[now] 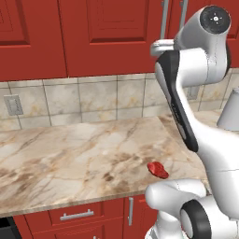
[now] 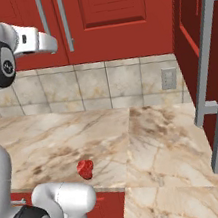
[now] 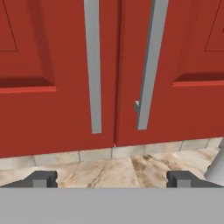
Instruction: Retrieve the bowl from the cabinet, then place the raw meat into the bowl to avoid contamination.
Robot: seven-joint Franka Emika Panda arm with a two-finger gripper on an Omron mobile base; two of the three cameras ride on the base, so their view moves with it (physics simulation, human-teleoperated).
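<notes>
Marble counter (image 1: 70, 154) runs under the red cabinet (image 3: 61, 65), doors shut, two silver handles (image 3: 92, 65) side by side. Gripper (image 3: 112, 179) faces those handles with fingers spread wide, grasping nothing. Raw meat (image 1: 158, 169) sits near the counter's front edge.

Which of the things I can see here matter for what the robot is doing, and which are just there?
Part of the job:
cabinet, doors shut
raw meat, on the counter
gripper, open

Just there:
wall outlet
drawer
</notes>
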